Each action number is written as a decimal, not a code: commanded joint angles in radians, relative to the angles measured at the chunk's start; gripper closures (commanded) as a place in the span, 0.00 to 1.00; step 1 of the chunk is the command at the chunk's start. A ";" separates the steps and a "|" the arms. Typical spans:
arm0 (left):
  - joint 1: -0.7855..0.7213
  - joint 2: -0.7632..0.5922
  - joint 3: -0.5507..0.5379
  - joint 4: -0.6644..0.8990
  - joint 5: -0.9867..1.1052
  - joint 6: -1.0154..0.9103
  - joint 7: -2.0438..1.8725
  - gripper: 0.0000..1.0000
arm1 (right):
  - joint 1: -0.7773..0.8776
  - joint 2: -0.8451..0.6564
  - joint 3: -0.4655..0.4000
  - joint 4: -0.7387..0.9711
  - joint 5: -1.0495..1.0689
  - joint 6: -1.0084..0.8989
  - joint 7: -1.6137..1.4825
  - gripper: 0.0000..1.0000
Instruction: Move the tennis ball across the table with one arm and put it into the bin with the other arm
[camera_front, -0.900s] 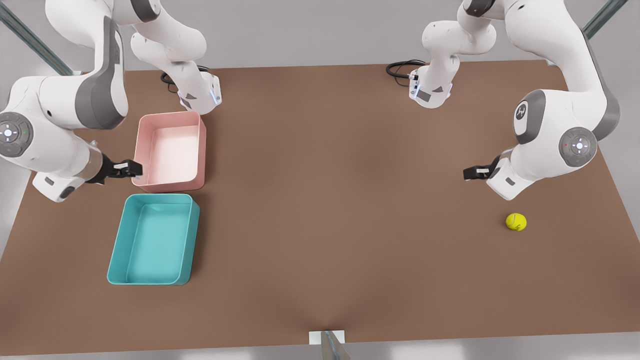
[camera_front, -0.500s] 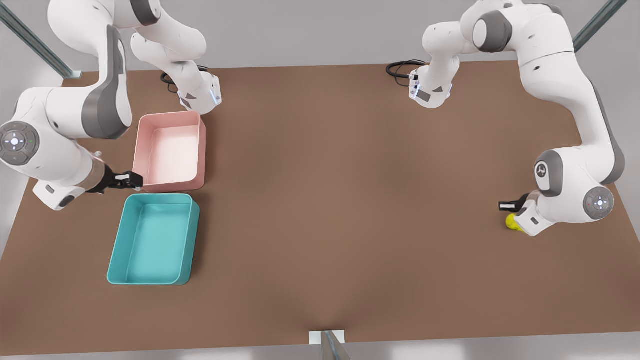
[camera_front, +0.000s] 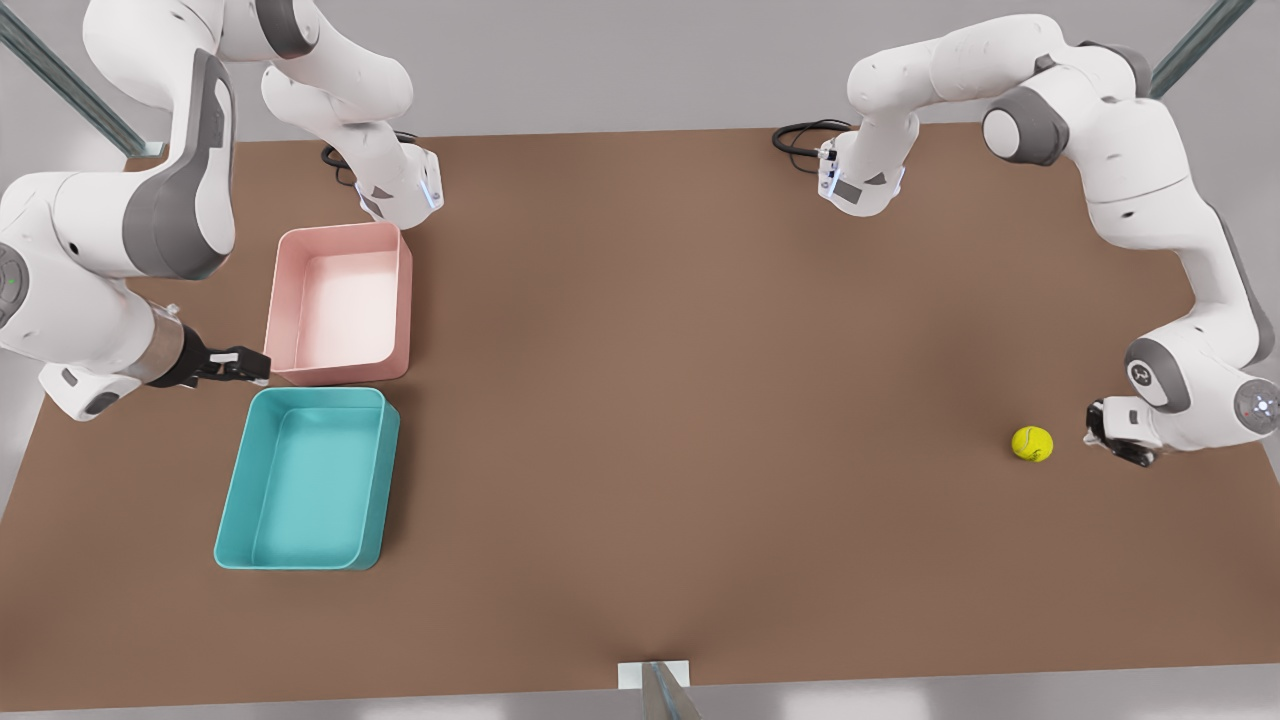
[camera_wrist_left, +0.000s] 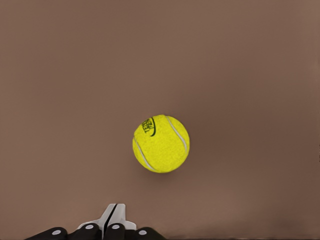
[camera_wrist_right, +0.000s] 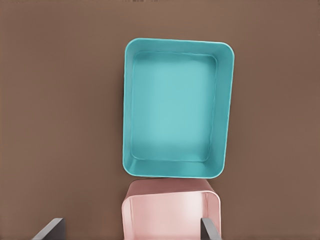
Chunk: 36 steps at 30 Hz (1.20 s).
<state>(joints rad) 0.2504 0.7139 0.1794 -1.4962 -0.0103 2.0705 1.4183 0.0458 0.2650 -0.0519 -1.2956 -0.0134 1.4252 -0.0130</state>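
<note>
1. Lining up for the first push is my read of the step in hand: the left gripper (camera_front: 1108, 437) sits low at the far right of the front view, just beside the tennis ball (camera_front: 1032, 443) but not touching it. In the left wrist view its fingertips (camera_wrist_left: 114, 220) are pressed together with nothing between them, pointing at the ball (camera_wrist_left: 161, 143).
2. The ball rests on the bare table (camera_front: 700, 400) at the right of the front view, well apart from the bin (camera_front: 305, 480) at lower left.
3. The next move probably calls for a straight shove through the ball's middle, toward the frame's left; hit it off-centre and it'll likely roll off at an angle.
4. The right gripper (camera_front: 240, 365) waits at the left of the frame, by the near corner of the pink tray (camera_front: 340, 300) and just above the bin. In the right wrist view its finger (camera_wrist_right: 49, 231) and its mate sit wide apart, empty.
5. Hard to make out: the left gripper is mostly buried under its own wrist in the front view, and both wrist views cut the fingers off at the frame edge.
</note>
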 joint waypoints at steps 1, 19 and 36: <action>0.000 0.001 0.003 -0.045 0.016 0.132 1.036 0.79 | 0.000 -0.001 0.000 0.001 0.001 -0.002 0.022 0.00; -0.003 0.038 0.002 -0.111 0.049 0.197 0.682 0.79 | -0.001 -0.001 -0.002 0.001 0.000 0.000 0.022 0.00; -0.413 -0.306 -0.164 0.316 0.004 -0.871 -1.838 0.00 | 0.000 0.007 -0.002 0.013 0.001 0.001 0.022 0.00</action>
<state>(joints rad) -0.1425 0.4178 0.0011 -1.2441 0.0092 1.7127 1.0553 0.0460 0.2729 -0.0535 -1.2829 -0.0133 1.4267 0.0067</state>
